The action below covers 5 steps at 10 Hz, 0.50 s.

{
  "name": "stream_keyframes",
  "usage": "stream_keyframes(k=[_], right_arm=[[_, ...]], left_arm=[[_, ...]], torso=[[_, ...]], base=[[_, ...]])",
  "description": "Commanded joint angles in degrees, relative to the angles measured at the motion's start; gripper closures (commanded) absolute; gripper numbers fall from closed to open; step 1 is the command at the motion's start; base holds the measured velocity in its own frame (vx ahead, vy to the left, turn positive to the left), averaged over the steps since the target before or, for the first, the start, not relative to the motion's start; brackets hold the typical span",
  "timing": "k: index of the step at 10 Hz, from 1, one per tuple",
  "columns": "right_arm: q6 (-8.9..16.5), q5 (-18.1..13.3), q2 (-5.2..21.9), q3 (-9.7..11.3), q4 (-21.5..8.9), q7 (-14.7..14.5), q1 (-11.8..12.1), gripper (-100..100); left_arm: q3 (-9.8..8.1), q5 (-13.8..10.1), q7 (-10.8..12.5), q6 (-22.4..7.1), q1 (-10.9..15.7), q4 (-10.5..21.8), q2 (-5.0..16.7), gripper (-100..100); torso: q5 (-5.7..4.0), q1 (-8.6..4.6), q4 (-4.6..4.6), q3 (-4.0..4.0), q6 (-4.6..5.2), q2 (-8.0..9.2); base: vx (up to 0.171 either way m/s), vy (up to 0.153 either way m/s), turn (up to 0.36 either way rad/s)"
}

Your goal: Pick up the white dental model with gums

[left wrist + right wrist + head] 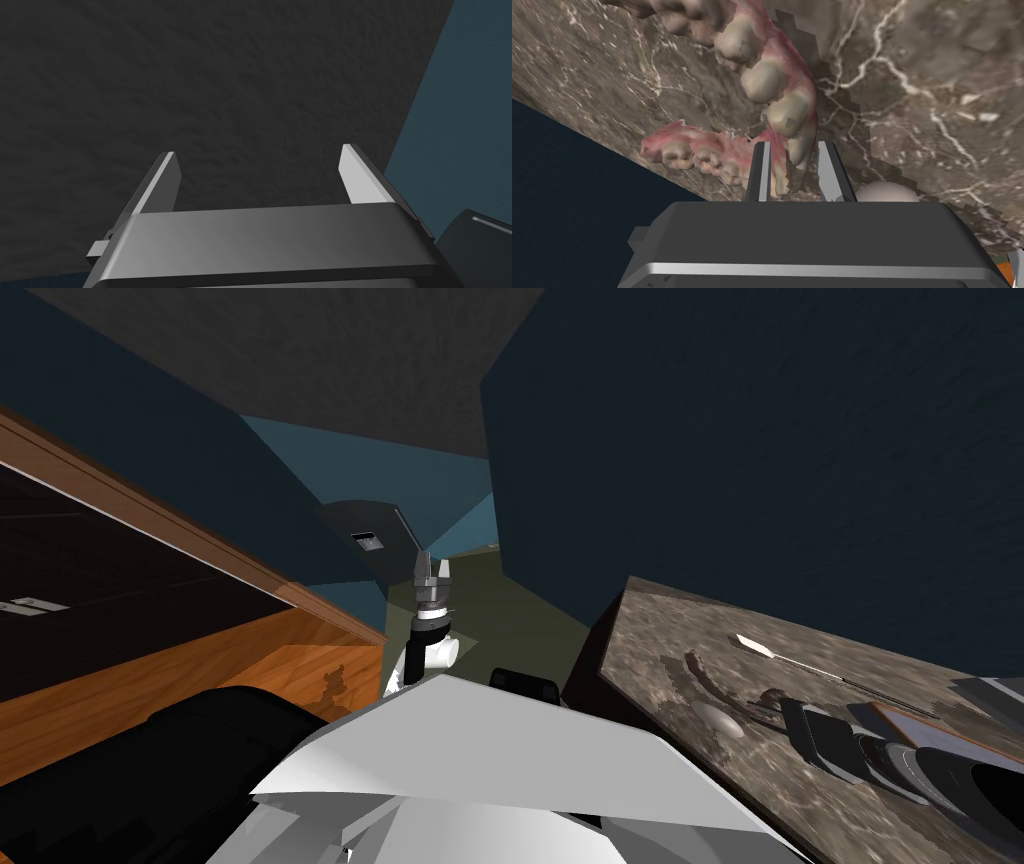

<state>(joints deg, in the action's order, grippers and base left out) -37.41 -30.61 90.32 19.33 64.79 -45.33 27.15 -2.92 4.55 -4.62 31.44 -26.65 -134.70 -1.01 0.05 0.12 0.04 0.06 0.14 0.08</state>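
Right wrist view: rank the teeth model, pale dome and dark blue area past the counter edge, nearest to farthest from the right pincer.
1. Teeth model: front teeth between the right pincer's fingers.
2. Pale dome: on the counter, just beside one finger.
3. Dark blue area: beyond the counter edge, past the model's back teeth.

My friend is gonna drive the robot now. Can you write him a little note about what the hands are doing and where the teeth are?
Left hand: open, holding nothing, raised out in front of the robot.
Right hand: open around the front of the teeth with pink gums.
Teeth: they appear to rest on the brown marbled counter, on the robot's right.
Done: the reach.
Left to do: grip the teeth and lift them off the counter. Nothing shows they are up yet.
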Motion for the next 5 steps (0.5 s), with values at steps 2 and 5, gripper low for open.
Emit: stream_keyframes(k=[2,5], right_arm=[[-1.3,-4.3,-0.9,-1.7,-0.9,2.4,-0.9,100],[-4.3,-9.6,-2.9,-4.7,-3.1,7.1,-3.2,100]], left_arm=[[0.0,0.0,0.0,0.0,0.0,0.0,0.0,0],[0.0,0.0,0.0,0.0,0.0,0.0,0.0,0]], torso=[[0.02,0.0,0.01,0.01,-0.01,0.0],[0.03,0.06,0.02,0.03,0.01,0.05]], base=[[-0.017,0.006,-0.014],[-0.03,0.014,-0.015]])
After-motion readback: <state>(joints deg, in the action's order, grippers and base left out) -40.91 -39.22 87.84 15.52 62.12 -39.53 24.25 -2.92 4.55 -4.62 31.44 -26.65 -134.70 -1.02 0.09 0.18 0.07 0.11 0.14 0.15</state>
